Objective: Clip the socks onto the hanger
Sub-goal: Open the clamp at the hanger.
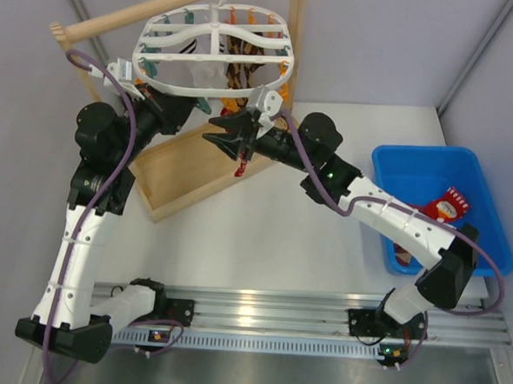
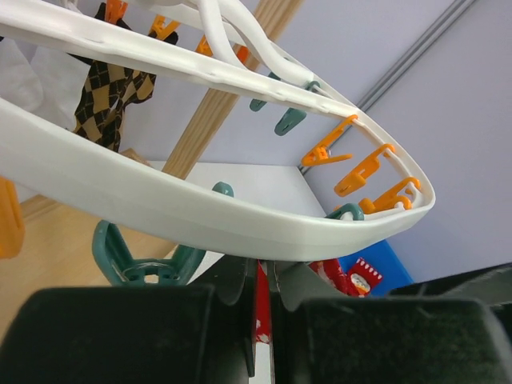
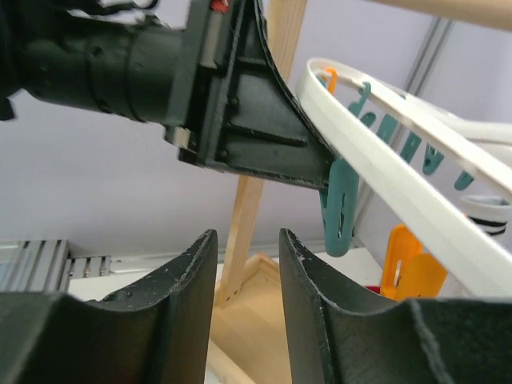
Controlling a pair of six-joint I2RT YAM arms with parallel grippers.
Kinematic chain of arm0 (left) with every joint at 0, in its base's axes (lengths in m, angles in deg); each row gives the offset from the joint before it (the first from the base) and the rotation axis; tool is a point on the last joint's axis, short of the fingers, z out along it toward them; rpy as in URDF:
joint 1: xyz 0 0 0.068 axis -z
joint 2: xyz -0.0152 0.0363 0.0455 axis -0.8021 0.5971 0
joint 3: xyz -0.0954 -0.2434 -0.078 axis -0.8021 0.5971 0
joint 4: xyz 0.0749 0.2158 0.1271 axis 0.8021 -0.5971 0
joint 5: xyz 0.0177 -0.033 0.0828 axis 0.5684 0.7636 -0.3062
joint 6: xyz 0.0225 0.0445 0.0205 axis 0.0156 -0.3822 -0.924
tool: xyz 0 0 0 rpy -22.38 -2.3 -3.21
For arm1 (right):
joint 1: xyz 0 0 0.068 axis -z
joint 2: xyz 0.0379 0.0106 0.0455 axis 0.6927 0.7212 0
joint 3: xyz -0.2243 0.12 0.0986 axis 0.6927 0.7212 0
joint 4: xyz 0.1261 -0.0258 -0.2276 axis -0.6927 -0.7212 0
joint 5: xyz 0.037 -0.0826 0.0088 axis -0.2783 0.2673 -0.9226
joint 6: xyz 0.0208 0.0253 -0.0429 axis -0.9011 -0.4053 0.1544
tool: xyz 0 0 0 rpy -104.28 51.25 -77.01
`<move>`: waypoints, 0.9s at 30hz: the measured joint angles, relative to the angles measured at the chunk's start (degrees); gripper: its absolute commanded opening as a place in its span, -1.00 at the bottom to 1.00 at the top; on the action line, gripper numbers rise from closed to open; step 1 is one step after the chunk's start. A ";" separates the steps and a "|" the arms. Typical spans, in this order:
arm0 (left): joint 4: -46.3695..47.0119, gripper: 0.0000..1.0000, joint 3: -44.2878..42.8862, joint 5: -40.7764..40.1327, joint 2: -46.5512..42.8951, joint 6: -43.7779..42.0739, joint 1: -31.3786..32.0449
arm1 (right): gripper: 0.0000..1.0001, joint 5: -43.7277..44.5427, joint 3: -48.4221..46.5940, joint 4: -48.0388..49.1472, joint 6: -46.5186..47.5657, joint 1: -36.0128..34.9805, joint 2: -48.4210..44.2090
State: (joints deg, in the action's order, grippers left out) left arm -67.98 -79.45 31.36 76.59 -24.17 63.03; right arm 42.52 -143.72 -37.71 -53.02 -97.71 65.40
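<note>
The white oval hanger (image 1: 159, 75) hangs from the wooden rod, with orange clips (image 2: 364, 170) and teal clips (image 3: 342, 210) under its rim. My left gripper (image 1: 192, 99) is up under the near rim (image 2: 200, 216) and is shut (image 2: 268, 296) on a thin red sock (image 2: 262, 308) with white dots, whose end dangles below (image 1: 240, 165). My right gripper (image 1: 213, 138) is beside it. Its jaws (image 3: 246, 240) stand apart with nothing between them, just below the left gripper (image 3: 320, 170) and a teal clip. An argyle sock (image 2: 104, 88) and a white one (image 1: 199, 67) hang from the hanger.
A blue bin (image 1: 423, 167) at the right holds more red patterned socks (image 1: 447, 204). The wooden rack's tray (image 1: 188, 170) lies under the hanger, its rod (image 1: 137, 11) above and an upright post (image 3: 244, 232) well beyond the right jaws.
</note>
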 measured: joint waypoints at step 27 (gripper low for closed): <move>-1.18 -1.00 -0.66 2.58 0.11 -1.49 0.00 | -0.38 8.11 -3.19 5.75 4.96 1.86 8.81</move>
State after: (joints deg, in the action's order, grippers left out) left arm -69.16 -80.11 33.94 76.70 -25.66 63.03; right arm 50.63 -146.91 -31.96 -48.06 -95.85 74.21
